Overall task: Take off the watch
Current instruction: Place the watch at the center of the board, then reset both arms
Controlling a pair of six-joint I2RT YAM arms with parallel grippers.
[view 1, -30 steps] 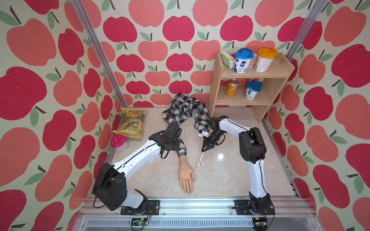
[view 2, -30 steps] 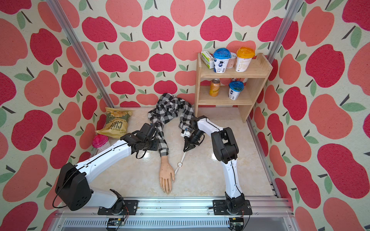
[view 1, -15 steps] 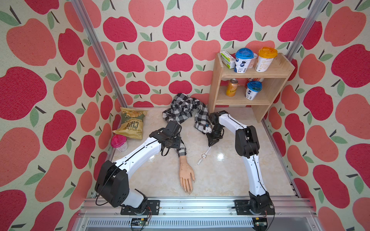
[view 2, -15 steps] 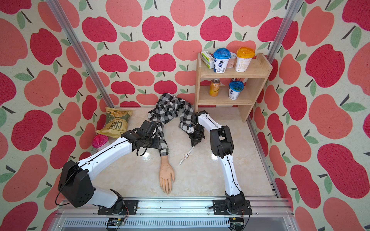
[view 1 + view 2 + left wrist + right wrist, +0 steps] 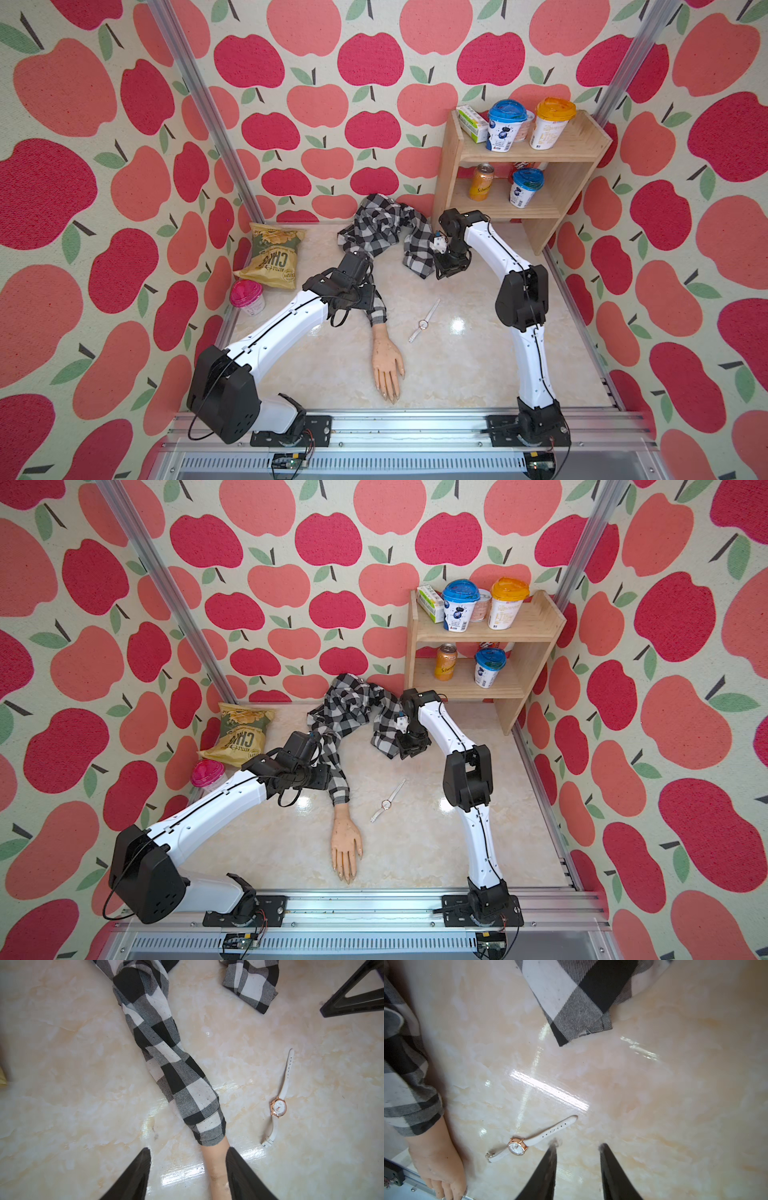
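**Watch.** The watch (image 5: 424, 324) lies flat on the bench (image 5: 465, 374), dial up. Its strap is unbuckled and stretched out nearly straight. It is off the mannequin hand (image 5: 387, 363) and rests near it, on the side toward the right arm. In the left wrist view, bare bench shows between the watch (image 5: 278, 1108) and the wrist, so nothing links the two. The strap lying open and flat indicates that the removal itself is done. What remains, at most, is clearing the arms.

**Limb.** The hand lies palm down with the fingers pointing at the robot's base rail. The checked sleeve (image 5: 377, 316) ends at the cuff, leaving the wrist exposed. That exposure is what gives access to a strap worn there.

**Right gripper.** The right gripper (image 5: 579, 1145) hangs above the bench, well apart from the watch in both top views and close to the loose shirt end (image 5: 415, 253). Its jaws stand moderately apart with only bench visible between them, so it holds nothing.

**Left gripper.** The left gripper (image 5: 188, 1150) is positioned over the sleeved forearm. Its jaws are spread wide, and one finger (image 5: 236, 1169) overlaps the bare wrist in the left wrist view. Nothing is clamped. This station probably serves to steady the limb, and with the watch off no hold-down is needed.

**Caution.** The strap is thin and light, so a passing finger could easily sweep it along the glossy bench.
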